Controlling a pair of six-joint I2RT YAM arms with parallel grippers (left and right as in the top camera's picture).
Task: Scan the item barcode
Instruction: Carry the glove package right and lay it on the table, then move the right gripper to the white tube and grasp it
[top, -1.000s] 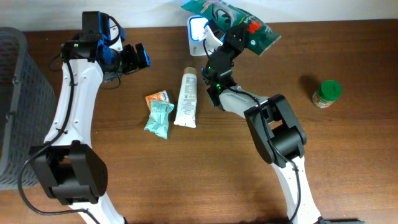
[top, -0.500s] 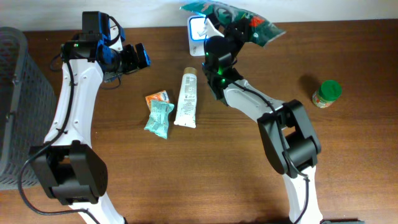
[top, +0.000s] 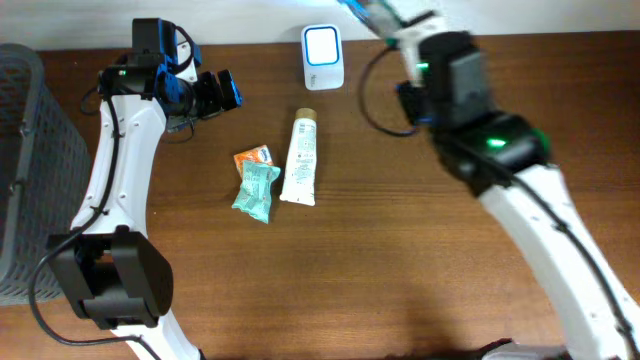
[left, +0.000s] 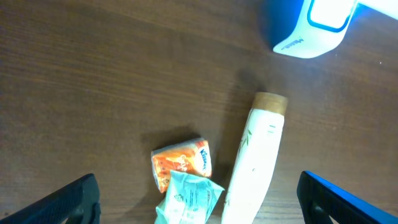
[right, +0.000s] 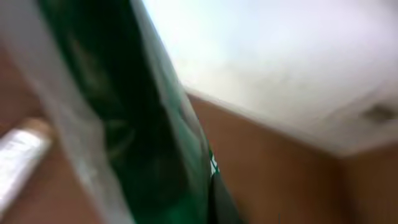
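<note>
Right pincer (top: 390, 25): clenched on the green bag (right: 155, 124); we think this is to show its barcode to the scanner (top: 322, 45).
Left pincer (top: 215, 92): released, idle.

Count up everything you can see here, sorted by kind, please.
Tube: 1
Small packets: 2, orange packet and teal packet
Scanner: 1
Green bag: 1
Basket: 1
Total: 6

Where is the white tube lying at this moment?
In the overhead view the white tube lies mid-table, just below the scanner, with the teal packet and orange packet close on its left.
</note>
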